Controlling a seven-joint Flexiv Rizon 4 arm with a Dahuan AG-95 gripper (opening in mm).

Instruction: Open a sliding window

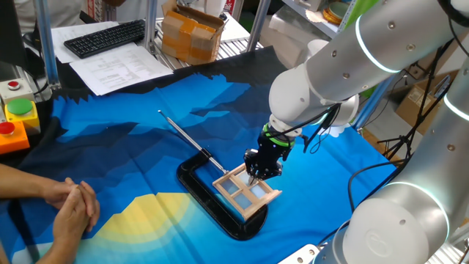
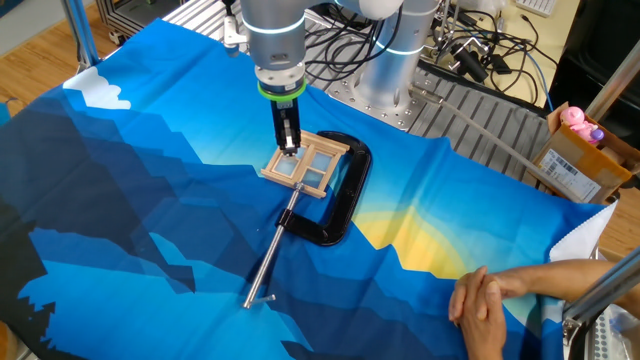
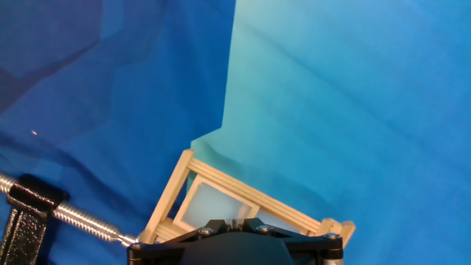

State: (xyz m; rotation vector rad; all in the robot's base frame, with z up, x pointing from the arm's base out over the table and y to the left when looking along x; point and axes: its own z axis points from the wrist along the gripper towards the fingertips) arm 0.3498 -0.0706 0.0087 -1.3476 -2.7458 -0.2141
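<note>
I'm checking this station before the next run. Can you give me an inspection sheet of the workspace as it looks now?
Surface: table under a blue cloth with a yellow patch, lying in folds.
Job's things: small wooden window lies flat, resting over a black clamp whose metal rod sticks out.
Clutter: nothing seen on the cloth besides these.
Grippers: pincer shut, pointing straight down onto the window.
Cables: a bundle behind the arm's base; one black cable near the table edge.
Surroundings: a person's clasped hands rest on the cloth; keyboard, papers, cardboard box, button box.
</note>
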